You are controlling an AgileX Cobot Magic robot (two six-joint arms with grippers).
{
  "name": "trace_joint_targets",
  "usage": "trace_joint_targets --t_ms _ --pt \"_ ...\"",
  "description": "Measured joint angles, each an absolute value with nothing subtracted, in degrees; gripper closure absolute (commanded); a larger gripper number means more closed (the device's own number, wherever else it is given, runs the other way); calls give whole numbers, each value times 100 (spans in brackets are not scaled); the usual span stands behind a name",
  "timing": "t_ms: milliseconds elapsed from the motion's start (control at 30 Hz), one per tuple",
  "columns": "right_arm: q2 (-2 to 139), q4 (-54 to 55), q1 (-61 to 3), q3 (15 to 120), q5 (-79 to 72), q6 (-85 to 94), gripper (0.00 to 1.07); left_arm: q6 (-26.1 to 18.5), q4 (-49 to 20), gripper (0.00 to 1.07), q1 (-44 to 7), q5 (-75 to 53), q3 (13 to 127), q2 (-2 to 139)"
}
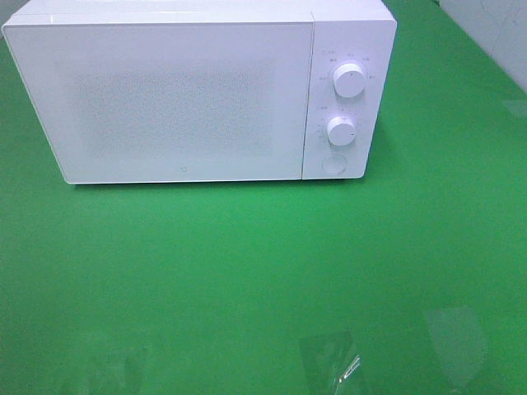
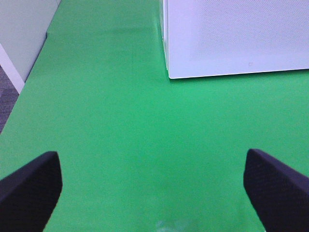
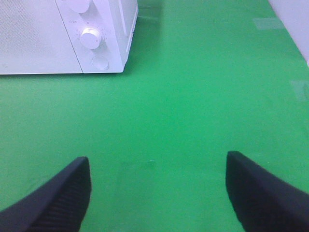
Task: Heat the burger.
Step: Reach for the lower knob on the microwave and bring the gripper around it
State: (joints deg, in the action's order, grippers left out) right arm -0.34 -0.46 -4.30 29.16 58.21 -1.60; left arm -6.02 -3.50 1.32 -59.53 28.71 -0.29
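A white microwave [image 1: 189,90] stands shut at the far edge of the green table [image 1: 247,271]. Above the table the left gripper [image 2: 152,159] and right gripper [image 3: 158,157] hover; fingers released, wide apart.

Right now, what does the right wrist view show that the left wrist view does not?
Only the right wrist view: the knobs and round button of the microwave, plus the open right gripper. Only the left wrist view: a pale wall and grey floor beside the table, plus the open left gripper. Both: the white microwave's closed door, green table, no burger.
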Motion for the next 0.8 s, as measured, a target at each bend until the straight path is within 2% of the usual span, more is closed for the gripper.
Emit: trace_joint_targets --t_ms 533,667,800 --pt "178 -63 -430 3008 5392 -120 30 -602 -350 13 132 -5953 2871 -29" --pt "556 -69 -430 2997 4566 -120 26 -602 -350 13 132 -5953 2871 -29" --pt "940 -155 -430 2951 3930 -120 26 -602 -350 13 132 -5953 2871 -29"
